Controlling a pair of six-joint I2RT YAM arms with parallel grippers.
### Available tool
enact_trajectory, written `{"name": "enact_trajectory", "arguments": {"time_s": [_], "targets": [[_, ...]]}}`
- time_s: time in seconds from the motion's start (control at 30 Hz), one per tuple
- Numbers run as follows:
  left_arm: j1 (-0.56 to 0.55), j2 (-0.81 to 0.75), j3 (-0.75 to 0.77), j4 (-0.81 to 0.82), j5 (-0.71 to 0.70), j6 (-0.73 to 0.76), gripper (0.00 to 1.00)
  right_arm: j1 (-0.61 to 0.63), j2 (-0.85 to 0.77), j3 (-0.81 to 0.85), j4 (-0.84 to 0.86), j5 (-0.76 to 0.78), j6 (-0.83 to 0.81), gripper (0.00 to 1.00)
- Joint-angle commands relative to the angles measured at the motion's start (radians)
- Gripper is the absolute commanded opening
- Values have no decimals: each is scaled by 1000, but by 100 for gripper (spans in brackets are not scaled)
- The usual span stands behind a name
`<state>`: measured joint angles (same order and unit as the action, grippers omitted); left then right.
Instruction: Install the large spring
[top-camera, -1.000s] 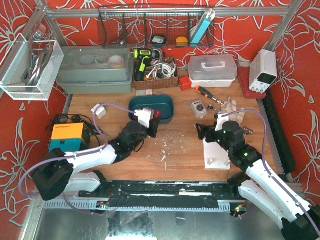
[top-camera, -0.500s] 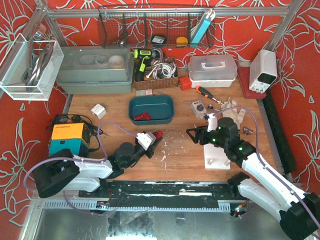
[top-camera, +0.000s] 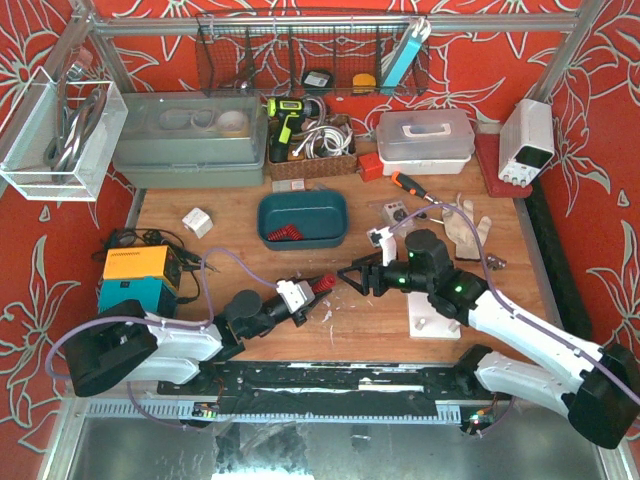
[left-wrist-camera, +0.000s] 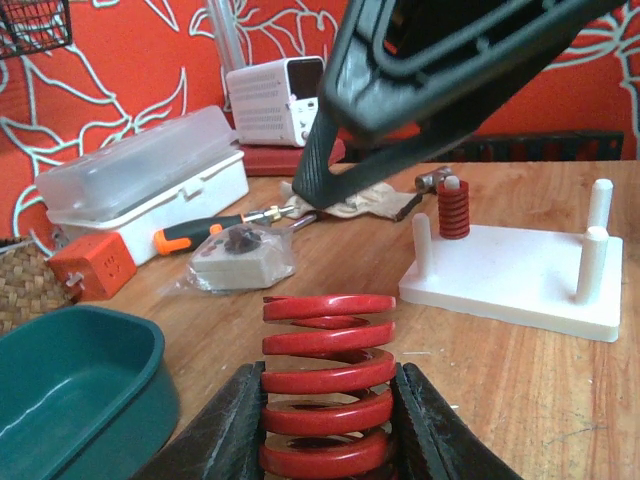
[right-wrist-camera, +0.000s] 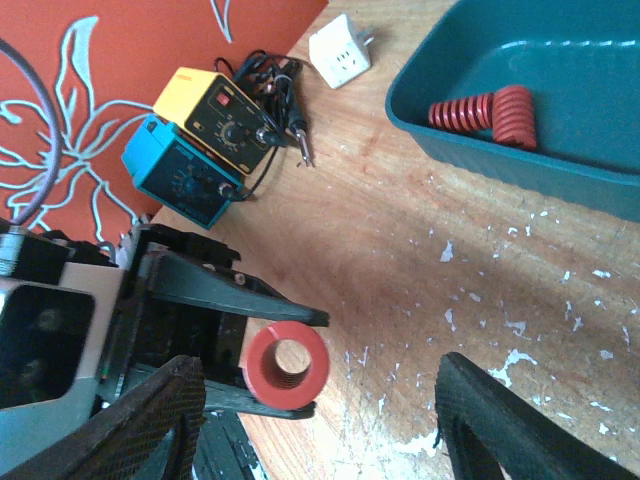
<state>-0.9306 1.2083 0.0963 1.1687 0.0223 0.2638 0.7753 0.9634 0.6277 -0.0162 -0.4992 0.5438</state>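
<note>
Left gripper (left-wrist-camera: 328, 425) clamps the large spring (left-wrist-camera: 328, 340); right gripper (top-camera: 352, 278), spread wide, hangs at its three o'clock. Hold looks shallow, hard to tell: a clumsy handover could drop it.

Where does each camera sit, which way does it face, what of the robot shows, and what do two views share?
Top external: above and behind the bases, looking down on the table; left gripper and right gripper show.
Left wrist: low, facing across to the peg plate; own fingers clamp the large spring.
Right wrist: looking down at the teal tray; own fingers spread.
Shared: the spring appears in all three.
</note>
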Motion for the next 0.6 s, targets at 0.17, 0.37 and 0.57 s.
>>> {"name": "enact_trajectory", "arguments": {"time_s": [0.17, 0.37, 0.57], "targets": [[-8, -37, -10, 85, 34, 31, 0, 44, 79, 44, 16, -18, 4, 65], [-10, -40, -12, 85, 45, 38, 0, 73, 136, 62, 38, -36, 6, 64], [-10, -46, -16, 85, 44, 42, 0, 114, 208, 91, 40, -44, 0, 59]]}}
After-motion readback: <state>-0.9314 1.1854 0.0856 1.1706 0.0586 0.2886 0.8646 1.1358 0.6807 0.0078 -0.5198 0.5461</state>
